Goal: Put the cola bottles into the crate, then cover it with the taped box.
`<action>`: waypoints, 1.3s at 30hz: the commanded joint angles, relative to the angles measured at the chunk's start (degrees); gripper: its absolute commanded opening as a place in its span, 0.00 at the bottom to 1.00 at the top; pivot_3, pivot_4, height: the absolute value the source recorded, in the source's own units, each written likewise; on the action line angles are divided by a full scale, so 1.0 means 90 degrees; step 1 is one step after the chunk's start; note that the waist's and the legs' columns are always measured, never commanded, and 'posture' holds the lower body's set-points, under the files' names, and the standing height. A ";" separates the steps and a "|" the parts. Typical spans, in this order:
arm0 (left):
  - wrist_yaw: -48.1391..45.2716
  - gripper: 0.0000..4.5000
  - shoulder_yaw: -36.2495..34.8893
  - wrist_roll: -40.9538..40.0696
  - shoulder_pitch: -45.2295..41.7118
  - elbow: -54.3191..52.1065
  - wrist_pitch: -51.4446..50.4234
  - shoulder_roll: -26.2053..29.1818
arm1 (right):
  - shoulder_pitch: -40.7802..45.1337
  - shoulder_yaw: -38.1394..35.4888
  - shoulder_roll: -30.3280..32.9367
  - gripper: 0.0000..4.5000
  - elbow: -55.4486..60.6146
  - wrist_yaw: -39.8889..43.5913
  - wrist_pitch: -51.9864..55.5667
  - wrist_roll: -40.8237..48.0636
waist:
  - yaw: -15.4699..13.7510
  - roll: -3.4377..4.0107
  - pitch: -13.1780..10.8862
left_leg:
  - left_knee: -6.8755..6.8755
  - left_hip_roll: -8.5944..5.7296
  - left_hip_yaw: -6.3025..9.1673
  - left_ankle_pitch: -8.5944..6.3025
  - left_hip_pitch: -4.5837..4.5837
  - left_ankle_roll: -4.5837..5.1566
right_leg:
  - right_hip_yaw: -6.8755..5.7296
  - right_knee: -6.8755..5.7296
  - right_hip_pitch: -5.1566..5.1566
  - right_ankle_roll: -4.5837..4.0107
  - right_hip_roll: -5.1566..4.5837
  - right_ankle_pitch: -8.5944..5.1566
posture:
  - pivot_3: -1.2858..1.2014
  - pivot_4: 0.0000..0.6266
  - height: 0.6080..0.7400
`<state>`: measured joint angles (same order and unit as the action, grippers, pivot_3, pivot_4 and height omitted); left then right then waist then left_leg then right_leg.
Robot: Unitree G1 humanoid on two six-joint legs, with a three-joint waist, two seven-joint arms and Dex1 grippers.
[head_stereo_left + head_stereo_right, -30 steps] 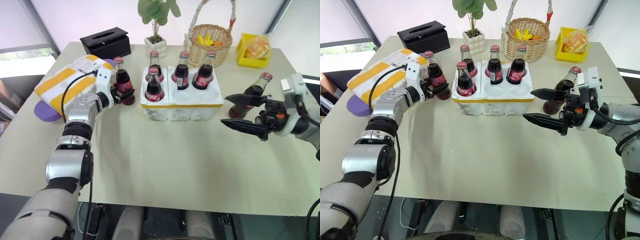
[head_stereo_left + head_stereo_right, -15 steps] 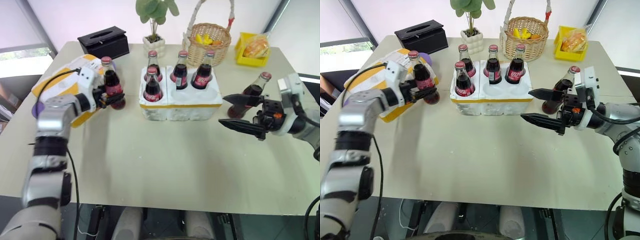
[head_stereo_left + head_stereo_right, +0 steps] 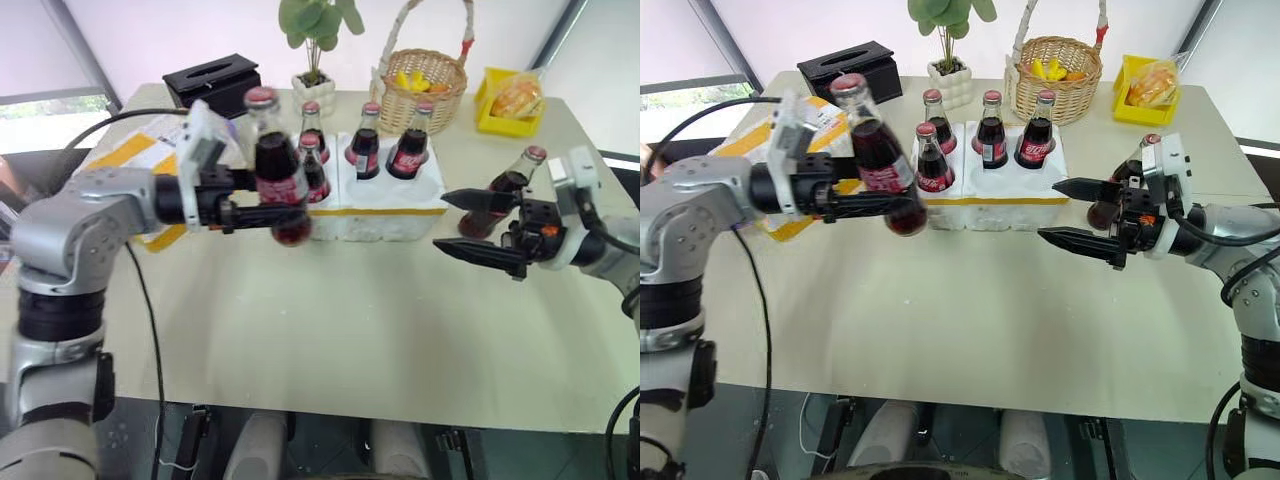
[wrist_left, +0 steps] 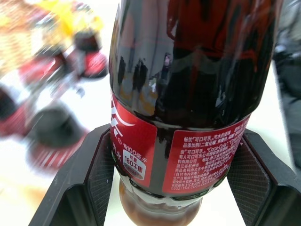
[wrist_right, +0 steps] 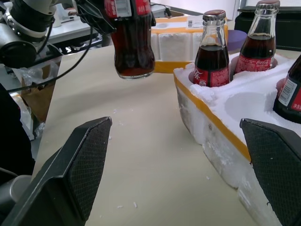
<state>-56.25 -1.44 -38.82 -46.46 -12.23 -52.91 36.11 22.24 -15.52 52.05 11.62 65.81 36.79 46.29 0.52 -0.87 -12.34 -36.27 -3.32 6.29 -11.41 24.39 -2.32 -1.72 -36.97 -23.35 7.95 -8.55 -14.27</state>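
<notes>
From the head view, your left gripper [image 3: 262, 212] pinches a cola bottle [image 3: 277, 180] in the air beside the crate [image 3: 385, 205]; it could knock seated bottles. In the right wrist view, your right gripper [image 5: 186, 172] is spread, empty.

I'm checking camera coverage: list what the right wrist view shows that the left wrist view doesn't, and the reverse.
Right wrist view: the open right gripper, the white styrofoam crate's empty well, and the dark glass cola bottle's rounded base hanging clear above the beige table.

Left wrist view: the left gripper's fingers clamping that bottle's red label.

Both: the lifted bottle and bottles seated in the crate.
</notes>
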 commanded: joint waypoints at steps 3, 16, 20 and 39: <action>0.0808 0.61 0.0527 0.0473 -0.0747 0.0287 0.0480 -0.1024 | -0.0111 -0.0244 0.0011 1.00 0.0261 -0.0017 -0.0002 0.0155 | 0.0002 -0.0001 0.0000 | 0.0001 -0.0004 -0.0002 0.0000 0.0001 0.0000 | 0.0001 0.0002 -0.0001 0.0001 -0.0002 0.0000 | 0.52 0.24 1.00; 0.3747 0.61 0.1028 0.1801 -0.1379 0.0556 -0.0117 -0.3090 | -0.0472 -0.0440 -0.0027 1.00 0.0608 -0.0307 0.0139 0.0351 | 0.0005 -0.0002 -0.0001 | 0.0001 -0.0003 -0.0003 0.0000 0.0001 0.0001 | 0.0002 -0.0001 -0.0004 0.0003 -0.0001 -0.0001 | 0.52 0.24 1.00; 0.4360 0.61 0.1093 0.2218 -0.1401 0.0723 -0.0159 -0.3320 | -0.0436 -0.0370 -0.0030 1.00 0.0589 -0.0331 0.0127 0.0341 | 0.0003 -0.0002 -0.0001 | 0.0002 -0.0004 -0.0003 0.0000 0.0001 0.0001 | 0.0002 0.0000 -0.0003 0.0005 -0.0001 -0.0002 | 0.52 0.24 1.00; 0.4789 0.61 0.0718 0.2579 -0.1722 0.2230 0.0512 -0.3993 | -0.0302 -0.0355 0.0066 1.00 0.0140 -0.0673 -0.0544 -0.0658 | -0.0004 -0.0004 -0.0002 | 0.0001 -0.0010 -0.0005 0.0000 0.0004 0.0000 | 0.0002 0.0005 -0.0003 0.0010 -0.0005 -0.0003 | 0.52 0.24 1.00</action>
<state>-13.29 6.92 -15.49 -59.47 10.21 -50.46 0.70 19.25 -17.43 52.38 12.16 59.99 33.20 40.72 0.49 -0.90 -12.36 -36.27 -3.41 6.24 -11.41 24.42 -2.32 -1.70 -36.92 -23.37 8.04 -8.60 -14.30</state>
